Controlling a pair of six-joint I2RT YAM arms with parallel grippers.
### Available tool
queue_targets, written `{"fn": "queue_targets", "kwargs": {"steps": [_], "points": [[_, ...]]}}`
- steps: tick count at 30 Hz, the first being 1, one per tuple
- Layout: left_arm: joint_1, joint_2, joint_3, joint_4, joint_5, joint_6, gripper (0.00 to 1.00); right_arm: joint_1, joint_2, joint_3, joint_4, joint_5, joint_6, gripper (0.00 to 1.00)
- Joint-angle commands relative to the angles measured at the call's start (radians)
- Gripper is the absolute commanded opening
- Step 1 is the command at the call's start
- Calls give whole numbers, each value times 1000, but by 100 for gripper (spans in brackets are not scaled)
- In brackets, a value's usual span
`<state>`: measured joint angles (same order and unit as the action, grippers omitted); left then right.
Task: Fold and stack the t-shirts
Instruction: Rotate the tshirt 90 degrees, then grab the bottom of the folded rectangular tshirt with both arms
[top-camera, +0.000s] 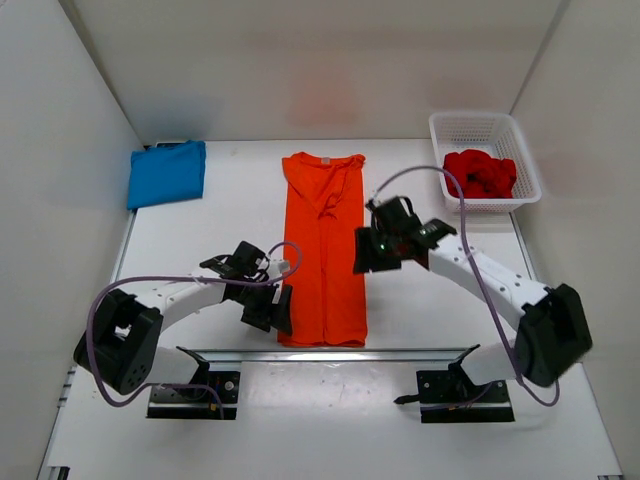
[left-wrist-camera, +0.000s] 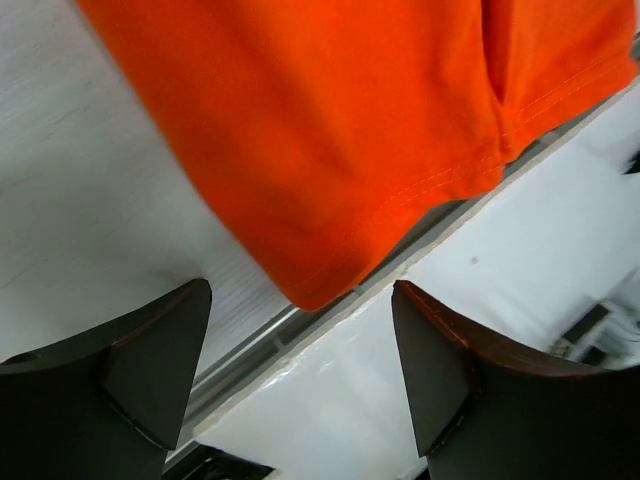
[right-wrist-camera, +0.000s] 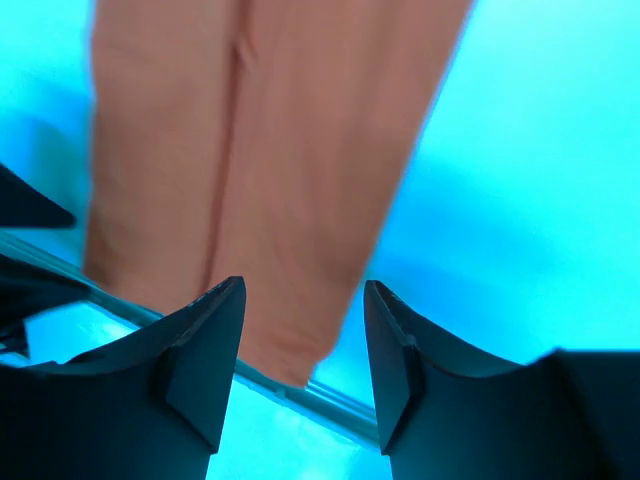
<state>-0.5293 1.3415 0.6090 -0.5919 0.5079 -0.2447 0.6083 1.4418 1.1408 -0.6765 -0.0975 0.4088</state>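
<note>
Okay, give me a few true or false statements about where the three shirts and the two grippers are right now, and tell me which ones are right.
1. The orange shirt lies as a long strip mid-table. True.
2. The blue shirt sits in the basket. False: the red shirt is in it; the blue one lies folded at the far left corner.
3. The left gripper is clamped on the orange shirt. False: its fingers stand apart and grip nothing, by the shirt's near left corner.
4. The right gripper is open beside the orange shirt's right edge. True.
</note>
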Motion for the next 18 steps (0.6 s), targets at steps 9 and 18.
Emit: {"fn": "queue_targets", "kwargs": {"steps": [9,18], "points": [[-12,56,-80,92,-41,-73,77,87,-342,-567,201,-79,404,49],[-14,103,-97,124,-42,-76,60,108,-322,-645,322,-137,466,49]]}}
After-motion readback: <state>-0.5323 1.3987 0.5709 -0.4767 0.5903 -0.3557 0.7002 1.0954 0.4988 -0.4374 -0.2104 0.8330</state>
